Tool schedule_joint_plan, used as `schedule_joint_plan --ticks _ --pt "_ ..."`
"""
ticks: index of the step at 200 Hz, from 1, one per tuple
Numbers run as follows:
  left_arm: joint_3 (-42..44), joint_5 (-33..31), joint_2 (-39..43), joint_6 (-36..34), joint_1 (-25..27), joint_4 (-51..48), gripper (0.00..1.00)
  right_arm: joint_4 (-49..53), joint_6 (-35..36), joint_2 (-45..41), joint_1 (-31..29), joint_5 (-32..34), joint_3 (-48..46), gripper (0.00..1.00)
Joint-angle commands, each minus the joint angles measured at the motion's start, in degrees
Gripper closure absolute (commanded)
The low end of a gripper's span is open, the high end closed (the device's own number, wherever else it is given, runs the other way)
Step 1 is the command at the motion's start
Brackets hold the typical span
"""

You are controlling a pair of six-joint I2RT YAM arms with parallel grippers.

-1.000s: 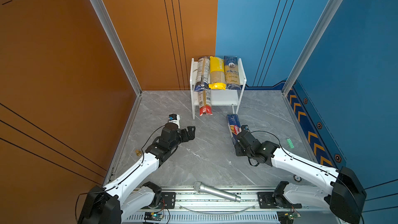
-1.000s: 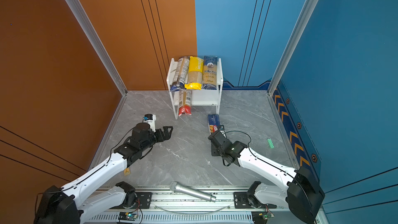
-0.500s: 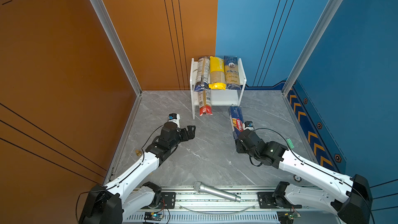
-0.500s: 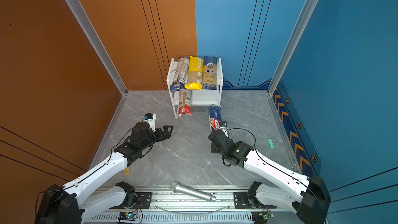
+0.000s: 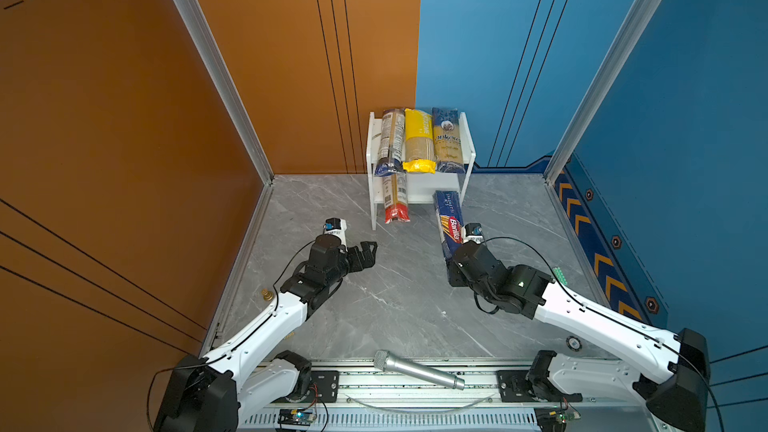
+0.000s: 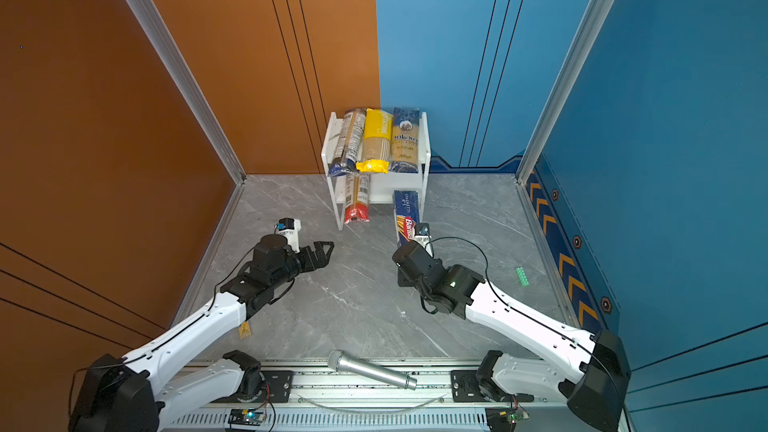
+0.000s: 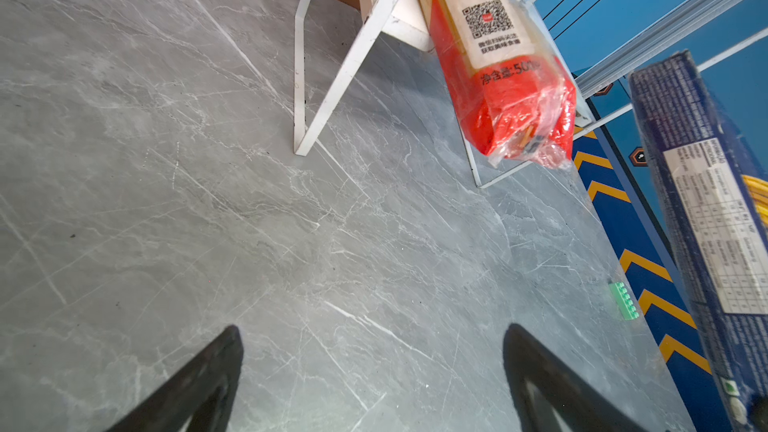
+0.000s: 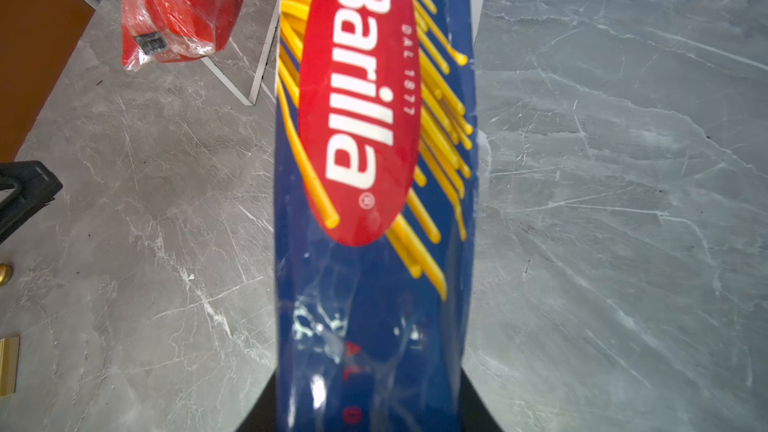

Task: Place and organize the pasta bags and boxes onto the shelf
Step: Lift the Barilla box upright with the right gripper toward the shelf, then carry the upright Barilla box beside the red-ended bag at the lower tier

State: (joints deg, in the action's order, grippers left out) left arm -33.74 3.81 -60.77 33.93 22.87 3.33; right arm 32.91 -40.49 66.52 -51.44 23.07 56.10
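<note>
Within right gripper (image 5: 452,268), glossy Barilla pack (image 5: 449,218)

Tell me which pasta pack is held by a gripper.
The dark-blue Barilla pack, clamped in the right gripper. The other four lie on the shelf, with no gripper on them.

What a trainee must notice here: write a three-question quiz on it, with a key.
1. True or false: the right hand is shut on the Barilla pack.
2. How many packs lie on the top board of the shelf? A. two B. three C. five
3. Fill in: the red-ended pack sticks out from the ___ board.
Key: 1. true. 2. B: clear pack, yellow pack, Ankara pack. 3. lower.
</note>
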Motion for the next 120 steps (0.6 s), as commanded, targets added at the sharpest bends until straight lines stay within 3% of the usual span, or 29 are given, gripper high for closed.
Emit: schedule_joint_plan --ticks 1,120 --pt "1.2 1.2 0.2 -0.4 -0.5 1.0 0.02 -6.7 1.6 0.6 -0.2 5.8 5.1 1.00" --pt "1.7 1.4 1.1 -0.3 -0.8 0.8 0.02 -11.1 2.5 8.8 5.6 1.1 10.4 1.00"
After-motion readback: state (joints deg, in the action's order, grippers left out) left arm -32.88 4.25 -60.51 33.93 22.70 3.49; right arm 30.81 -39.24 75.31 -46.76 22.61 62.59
